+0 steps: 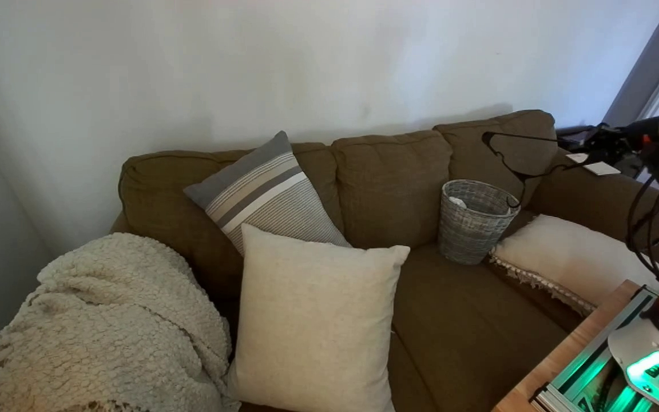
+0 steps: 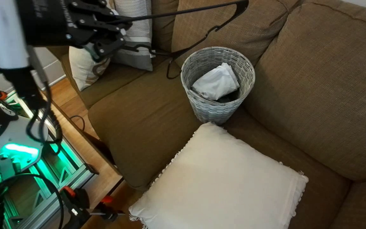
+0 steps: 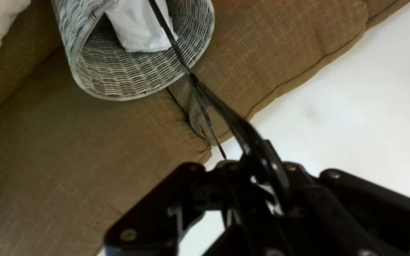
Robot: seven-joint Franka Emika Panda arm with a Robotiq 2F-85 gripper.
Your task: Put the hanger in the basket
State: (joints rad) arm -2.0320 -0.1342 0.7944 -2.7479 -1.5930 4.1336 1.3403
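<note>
Grasp done: claw (image 2: 121, 33) clamps hanger (image 2: 178, 53) aloft. In an exterior view, basket (image 2: 213, 109) sits at 4 o'clock from claw; whether hanger overhangs it is hard to judge. Remaining: lower in, release.

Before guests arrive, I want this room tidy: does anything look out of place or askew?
The grey wicker basket stands on the brown sofa; such a basket would more likely stand on a floor. The black clothes hanger is upside down, hook lowest. I see no spill or damage.
</note>
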